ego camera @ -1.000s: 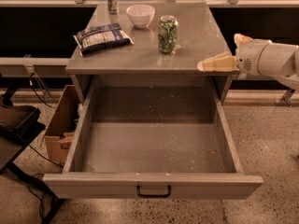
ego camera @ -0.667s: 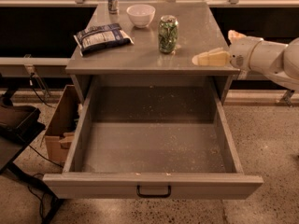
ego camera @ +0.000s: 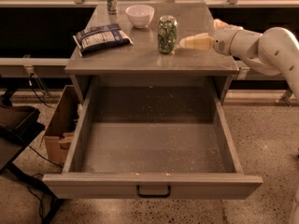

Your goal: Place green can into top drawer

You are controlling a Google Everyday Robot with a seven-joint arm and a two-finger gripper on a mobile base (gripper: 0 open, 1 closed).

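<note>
Gripper (ego camera: 183,43) just right of green can (ego camera: 167,34), narrow gap between. Bowl (ego camera: 140,15) behind-left, bag (ego camera: 100,36) farther left on worktop (ego camera: 140,57). Drawer (ego camera: 154,185) open below, reachable from above.

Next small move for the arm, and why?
Probably shift the gripper a little left so it closes on the green can. It sits just right of the can at mid-height and does not seem to hold it yet. The can stands upright on the tabletop, and the top drawer below is already open.
</note>
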